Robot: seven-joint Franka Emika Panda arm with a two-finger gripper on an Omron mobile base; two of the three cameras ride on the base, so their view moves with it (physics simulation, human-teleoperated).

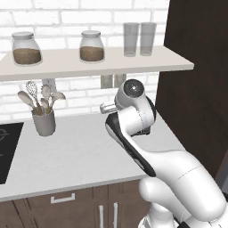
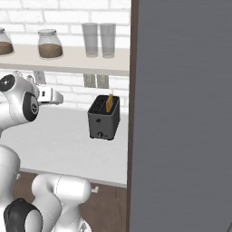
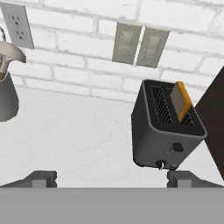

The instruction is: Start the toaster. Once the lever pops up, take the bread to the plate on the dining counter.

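Observation:
The dark toaster (image 2: 104, 118) stands on the white worktop near the brick wall, beside a dark panel. In the hand view the toaster (image 3: 166, 127) is ahead and to the right, with a small knob low on its front. The bread (image 3: 181, 101), a tan slice with a golden crust, sticks up out of the toaster's right slot; the bread (image 2: 109, 102) also shows from the right base. My gripper (image 3: 111, 179) is open, its fingertips (image 3: 41, 178) wide apart, nothing between them, well short of the toaster. The plate and dining counter are out of view.
A grey utensil cup (image 1: 43, 120) stands at the left of the worktop (image 1: 80, 151), and a black cooktop (image 1: 6, 151) lies at the far left. A shelf (image 1: 89, 64) with jars and glasses hangs above. A tall dark panel (image 1: 196, 89) closes the right side.

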